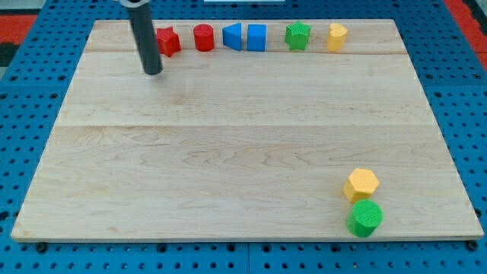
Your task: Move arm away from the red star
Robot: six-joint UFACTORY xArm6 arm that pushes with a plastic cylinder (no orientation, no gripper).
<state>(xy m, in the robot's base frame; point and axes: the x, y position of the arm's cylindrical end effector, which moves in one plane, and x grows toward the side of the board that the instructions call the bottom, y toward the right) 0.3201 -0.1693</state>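
The red star sits near the board's top edge at the view's upper left, first in a row of blocks. My tip rests on the wooden board just below and slightly left of the red star, with a small gap between them. The dark rod rises from the tip toward the view's top and partly covers the star's left side.
Along the top edge to the right of the star stand a red cylinder, a blue block, a blue cube, a green star and a yellow block. At lower right sit a yellow hexagon and a green cylinder.
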